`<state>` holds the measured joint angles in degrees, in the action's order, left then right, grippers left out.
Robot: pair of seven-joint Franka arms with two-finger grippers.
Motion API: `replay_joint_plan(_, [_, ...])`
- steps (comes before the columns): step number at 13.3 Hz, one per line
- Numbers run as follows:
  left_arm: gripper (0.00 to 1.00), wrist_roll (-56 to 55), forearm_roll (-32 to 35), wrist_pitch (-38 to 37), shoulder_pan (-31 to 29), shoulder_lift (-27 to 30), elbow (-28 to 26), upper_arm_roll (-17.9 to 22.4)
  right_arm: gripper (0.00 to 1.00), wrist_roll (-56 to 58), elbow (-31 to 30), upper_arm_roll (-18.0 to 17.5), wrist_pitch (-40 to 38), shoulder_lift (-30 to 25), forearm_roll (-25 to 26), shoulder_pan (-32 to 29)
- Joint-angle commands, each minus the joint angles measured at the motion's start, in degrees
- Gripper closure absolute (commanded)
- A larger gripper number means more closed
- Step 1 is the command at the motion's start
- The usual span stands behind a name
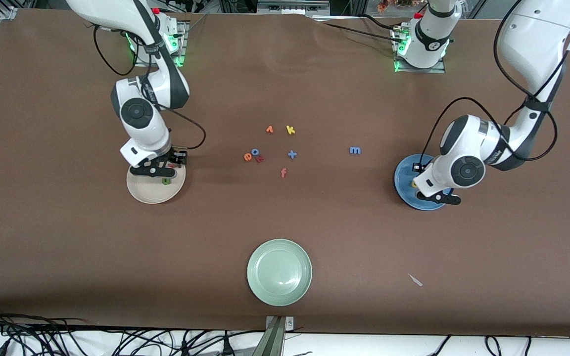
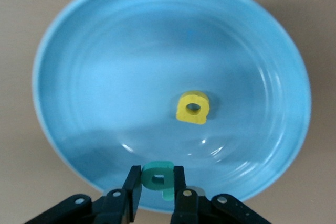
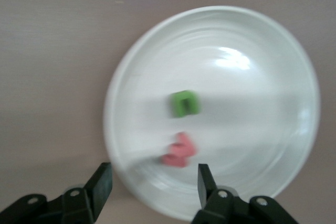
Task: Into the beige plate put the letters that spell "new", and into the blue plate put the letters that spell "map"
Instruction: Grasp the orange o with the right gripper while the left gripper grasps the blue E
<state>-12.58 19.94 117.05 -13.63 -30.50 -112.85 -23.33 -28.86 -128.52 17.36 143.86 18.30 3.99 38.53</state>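
Note:
My left gripper (image 2: 157,174) hangs over the blue plate (image 2: 131,77), shut on the teal p (image 2: 157,176). The yellow a (image 2: 193,107) lies in that plate. My right gripper (image 3: 155,174) stands open over the rim of the beige plate (image 3: 252,103). In it lie the olive-green n (image 3: 184,103) and the red-pink w (image 3: 179,150), blurred and free of the fingers. The blue m (image 1: 355,150) lies on the table between the letter cluster and the blue plate (image 1: 406,175). The orange e (image 1: 248,157) lies in the cluster at mid-table.
The cluster also holds a blue o (image 1: 255,152), a red letter (image 1: 261,158), a blue plus (image 1: 292,155), an orange f (image 1: 283,172), a yellow k (image 1: 290,129) and an orange piece (image 1: 269,129). A pale green plate (image 1: 279,272) sits nearest the front camera.

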Motion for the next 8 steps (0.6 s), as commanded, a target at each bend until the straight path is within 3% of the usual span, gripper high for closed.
replay_joint_plan(1, [0.0,0.11,1.77,-0.67,-0.52,1.75,-0.17,-0.92,0.26,-13.79,1.51,-6.18,0.11,-0.55,-0.65,0.58])
replay_joint_plan(5, [0.0,-1.9,-6.9,-2.35,-0.52,5.79,0.71,-3.21,0.26,-32.09,7.05,-13.13,0.46,3.4,-0.65,1.02])
replay_joint_plan(8, [0.0,-14.51,-11.77,-2.88,-0.08,7.29,1.15,-4.61,0.26,-41.34,9.69,-13.76,3.25,7.79,-0.65,3.21])
